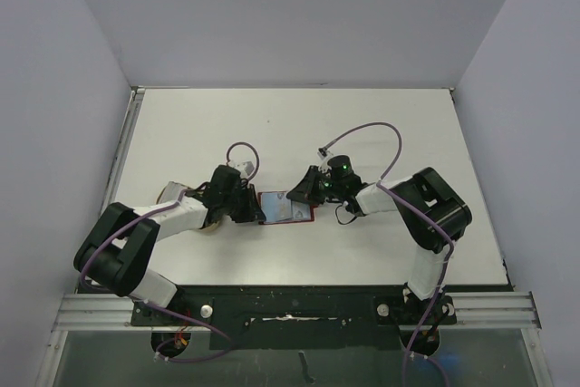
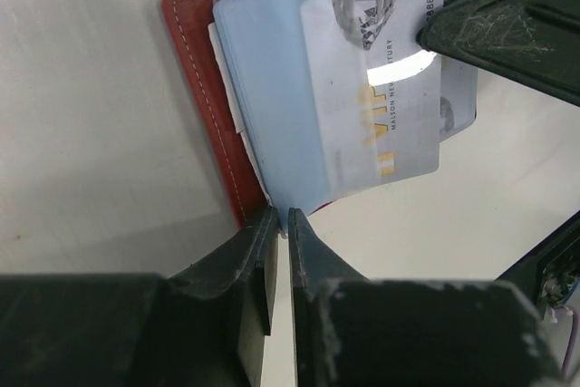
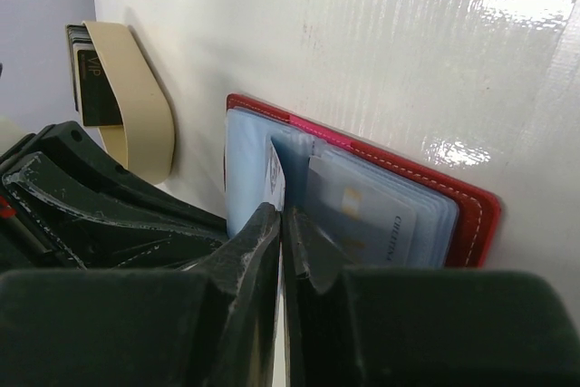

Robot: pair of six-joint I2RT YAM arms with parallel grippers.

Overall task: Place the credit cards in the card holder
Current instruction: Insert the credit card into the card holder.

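The right gripper [image 3: 283,215] is pinched tight on a pale credit card [image 2: 372,106], holding it by one edge. The card leans over the open card holder [image 2: 195,70], its printed face up, its long axis running along the holder's pages. The red holder lies flat and open on the table [image 1: 362,133] between the two grippers, its long axis left to right in the top view. The left gripper [image 2: 281,219], jaws down to a slit, nips the holder's left edge at a sleeve corner. Both arms are bent with elbows out, their forearms low and converging on the holder. A tan dish [image 3: 145,115] sits just beyond, under the left forearm.
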